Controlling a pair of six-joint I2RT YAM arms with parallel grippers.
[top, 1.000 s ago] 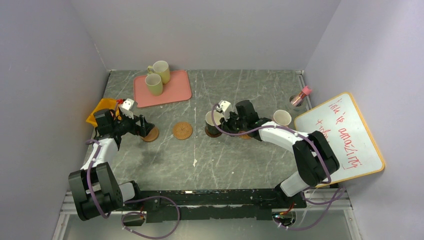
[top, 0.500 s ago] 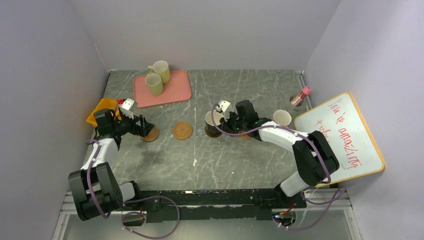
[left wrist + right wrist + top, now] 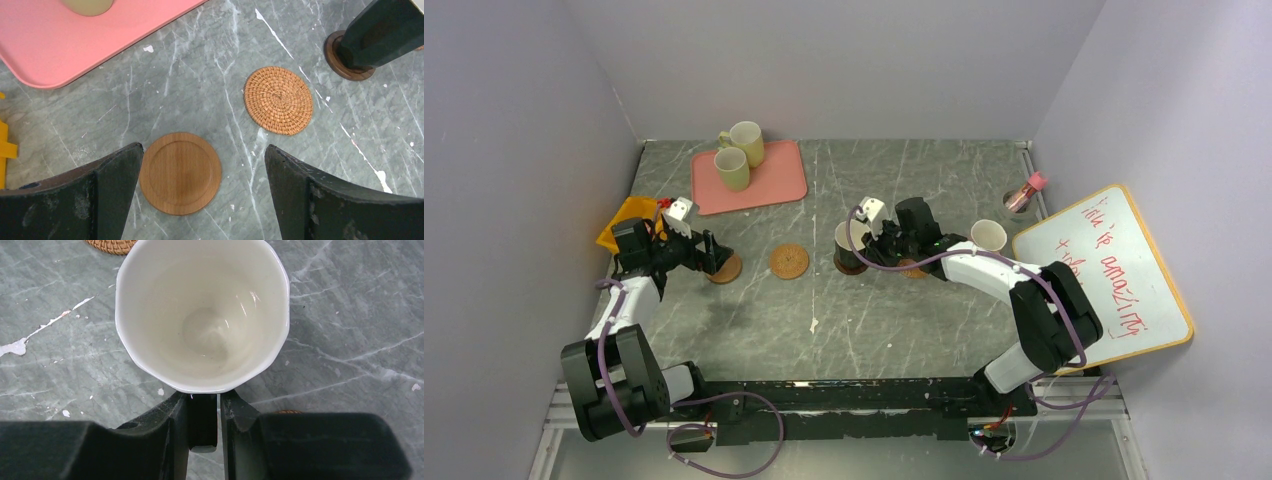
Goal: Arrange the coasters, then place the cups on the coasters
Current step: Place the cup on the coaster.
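Note:
The black cup (image 3: pixel 851 247) with a pale inside (image 3: pixel 202 315) stands on a dark brown coaster (image 3: pixel 345 67). My right gripper (image 3: pixel 204 400) straddles its handle, jaws slightly parted, with a thin gap beside the right finger. My left gripper (image 3: pixel 203 150) is wide open just above a smooth wooden coaster (image 3: pixel 180 172), holding nothing. A woven coaster (image 3: pixel 278 100) lies between the two arms. Another orange coaster (image 3: pixel 912 268) peeks out under the right arm. Two yellow-green cups (image 3: pixel 732 168) (image 3: pixel 746 143) stand on the pink tray (image 3: pixel 779 175). A further cup (image 3: pixel 988 236) stands at the right.
A whiteboard (image 3: pixel 1114 270) leans at the right edge, with a small pink-lidded jar (image 3: pixel 1027 190) behind it. A yellow plastic bin stands by the left wall. Grey walls close in the table on three sides.
The right jaws have eased apart a little around the black cup's handle. Neither arm nor any cup or coaster has shifted.

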